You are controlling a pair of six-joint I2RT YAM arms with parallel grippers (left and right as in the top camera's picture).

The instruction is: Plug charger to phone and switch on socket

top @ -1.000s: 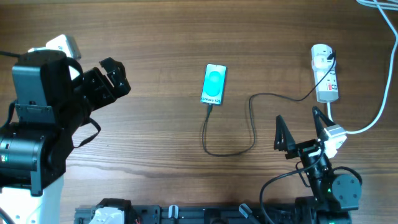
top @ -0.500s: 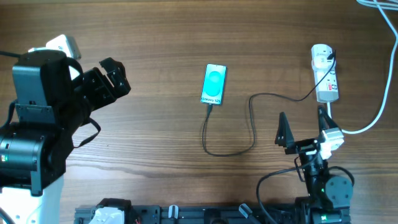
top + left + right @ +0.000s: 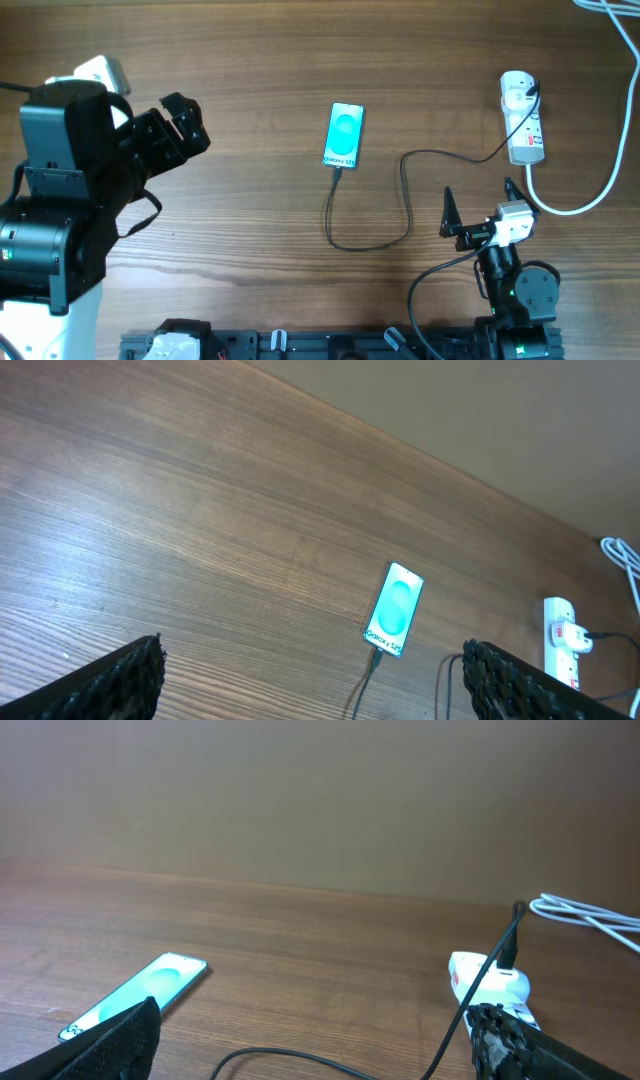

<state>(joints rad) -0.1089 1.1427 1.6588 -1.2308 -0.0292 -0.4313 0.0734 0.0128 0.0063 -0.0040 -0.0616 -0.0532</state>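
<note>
Beyond right fingers (image 3: 449, 213), the socket (image 3: 523, 128).

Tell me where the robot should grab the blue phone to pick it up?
Probably by its two long side edges, coming straight down from above. The phone lies flat with its screen up, so only those thin edges offer a pinch. Grip the upper half, because the charger cable meets its lower end.

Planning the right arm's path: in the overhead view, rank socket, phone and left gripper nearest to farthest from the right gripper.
1. socket, just ahead, slightly right.
2. phone, centre, further left.
3. left gripper, far left.
</note>
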